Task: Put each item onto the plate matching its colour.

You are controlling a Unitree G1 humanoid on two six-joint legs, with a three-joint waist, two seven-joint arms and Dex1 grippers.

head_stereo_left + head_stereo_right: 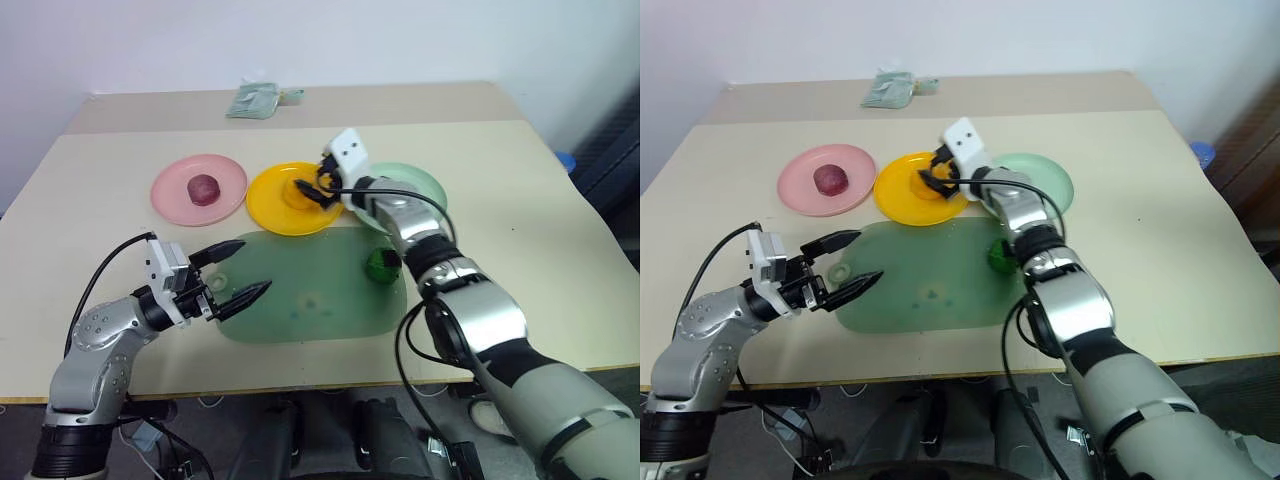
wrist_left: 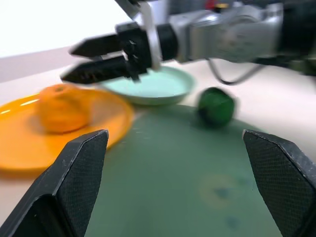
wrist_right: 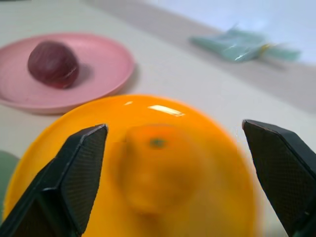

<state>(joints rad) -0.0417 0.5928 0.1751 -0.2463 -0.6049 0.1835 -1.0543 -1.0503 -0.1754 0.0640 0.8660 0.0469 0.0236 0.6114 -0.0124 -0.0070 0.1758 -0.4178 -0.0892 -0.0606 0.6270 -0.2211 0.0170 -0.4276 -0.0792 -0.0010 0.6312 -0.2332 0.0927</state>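
The orange fruit (image 3: 153, 168) rests on the yellow-orange plate (image 1: 270, 205), between the spread fingers of my right gripper (image 1: 318, 187), which stands open and does not touch it. A dark red-purple ball (image 1: 203, 187) lies on the pink plate (image 1: 170, 195). To the right of the yellow plate sits the mint green plate (image 1: 425, 185) with nothing on it. The dark green lump (image 1: 382, 264) lies on the right part of the translucent green mat (image 1: 300, 300). My left gripper (image 1: 235, 272) hovers open at the mat's left edge, holding nothing.
A crumpled green packet (image 1: 252, 100) lies at the back of the table. The table's front edge (image 1: 300, 385) runs just below the mat. My right arm reaches across the mat's right side, past the green lump.
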